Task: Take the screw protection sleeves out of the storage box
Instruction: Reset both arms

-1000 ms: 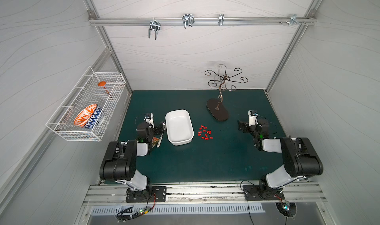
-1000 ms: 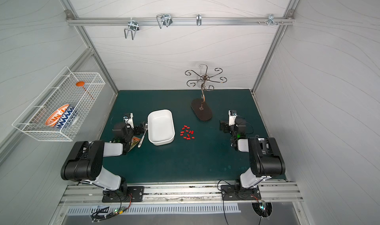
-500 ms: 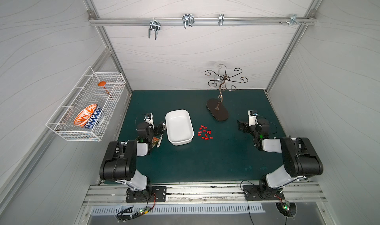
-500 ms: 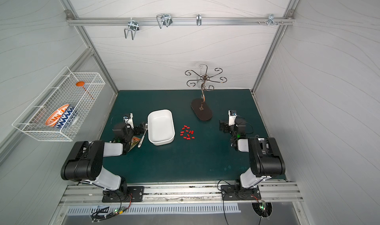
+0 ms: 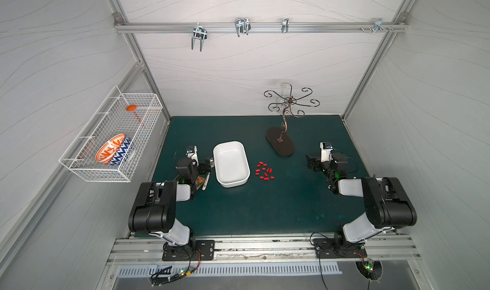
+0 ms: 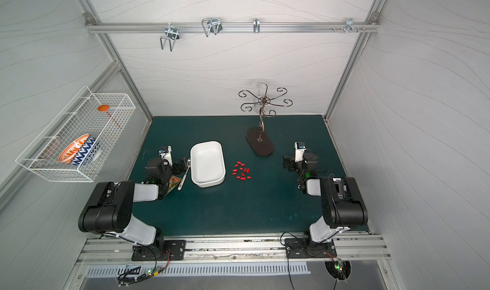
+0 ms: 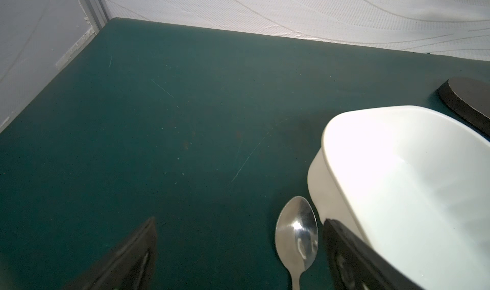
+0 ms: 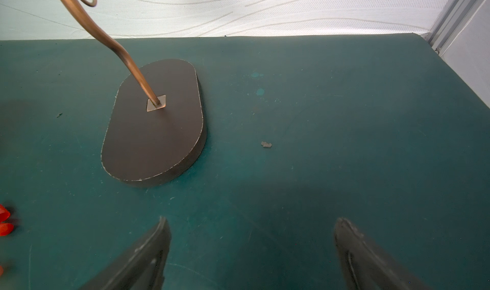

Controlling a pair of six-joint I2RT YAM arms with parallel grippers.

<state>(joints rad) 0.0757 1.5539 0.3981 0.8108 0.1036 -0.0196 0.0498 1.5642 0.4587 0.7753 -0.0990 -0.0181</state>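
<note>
Several red screw protection sleeves (image 5: 264, 171) (image 6: 241, 171) lie loose on the green mat, just right of the white storage box (image 5: 233, 183) (image 6: 208, 184). No red shows inside the box. My left gripper (image 5: 206, 166) (image 6: 183, 166) sits low at the box's left side, open. In the left wrist view its fingers straddle bare mat and a spoon's bowl (image 7: 297, 230), with one finger beside the box wall (image 7: 318, 185). My right gripper (image 5: 314, 164) (image 8: 252, 219) stands open over bare mat, well right of the sleeves (image 8: 4, 222).
A dark oval base with a curled metal hook stand (image 5: 280, 144) (image 8: 153, 124) sits behind the sleeves. A spoon (image 5: 206, 181) and a colourful packet (image 5: 200, 181) lie by the left arm. A wire basket (image 5: 79, 166) on the left wall holds a patterned bowl (image 5: 113, 149).
</note>
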